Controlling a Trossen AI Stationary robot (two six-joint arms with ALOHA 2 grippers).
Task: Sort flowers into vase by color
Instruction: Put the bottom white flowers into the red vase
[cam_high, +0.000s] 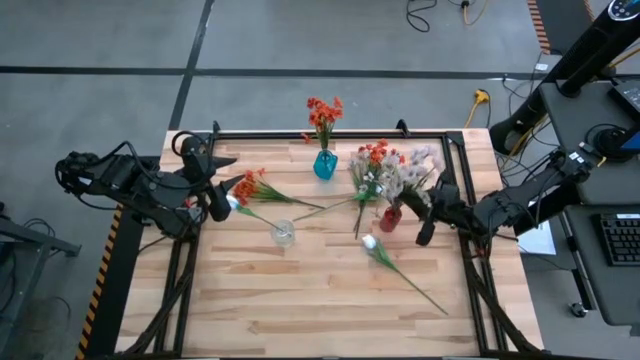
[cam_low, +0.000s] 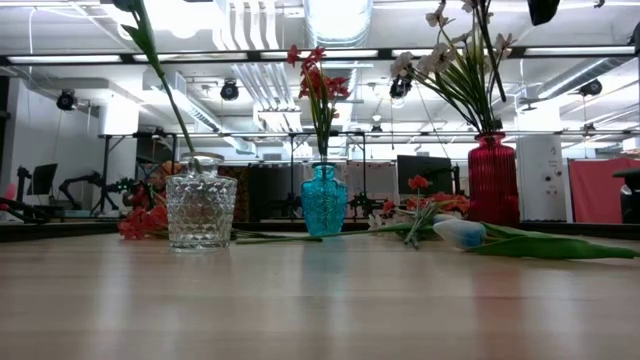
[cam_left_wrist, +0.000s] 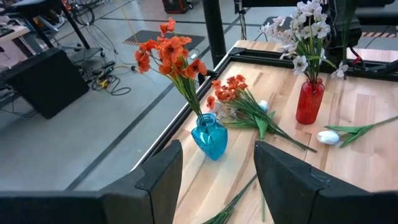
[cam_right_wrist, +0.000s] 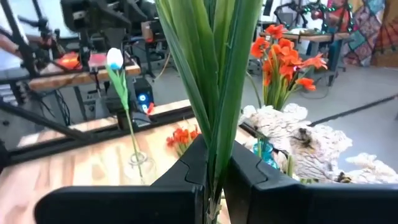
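Your right gripper (cam_right_wrist: 214, 171) pinches the green stems of the pale pink-white flower bunch (cam_right_wrist: 214, 74) above the red glass vase (cam_high: 391, 217). Your left gripper (cam_left_wrist: 217, 174) hovers partly open, empty, near the blue glass vase (cam_left_wrist: 209, 138). No readable writing.

Two dark jointed arms, each with a blocky matte-black two-fingered pincer
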